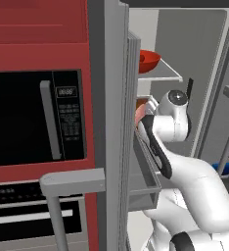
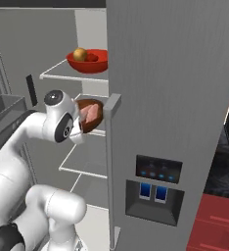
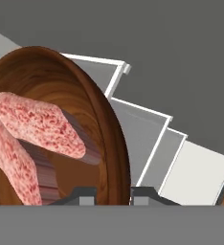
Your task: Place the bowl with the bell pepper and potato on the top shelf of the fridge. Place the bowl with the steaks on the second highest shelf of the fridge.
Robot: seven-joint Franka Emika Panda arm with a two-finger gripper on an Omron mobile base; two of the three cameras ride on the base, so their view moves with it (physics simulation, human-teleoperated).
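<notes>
Inspector: Bowl with the bell pepper and potato (image 2: 87,60) is found set on the top shelf (image 2: 57,74) of the fridge (image 2: 170,98), potato (image 2: 79,54) and bell pepper (image 2: 91,57) inside. That half is judged done.

Clerk: And the bowl with the steaks (image 3: 61,129)?

Inspector: It is held by its rim between the closed fingers of the hand (image 3: 113,195), both steaks (image 3: 37,123) lying in it. It is seen inside the fridge at the level of the second highest shelf (image 2: 89,131). Whether it rests there cannot be told.

Clerk: What is left?

Inspector: Seating, release and withdrawal, by this judgement.
</notes>
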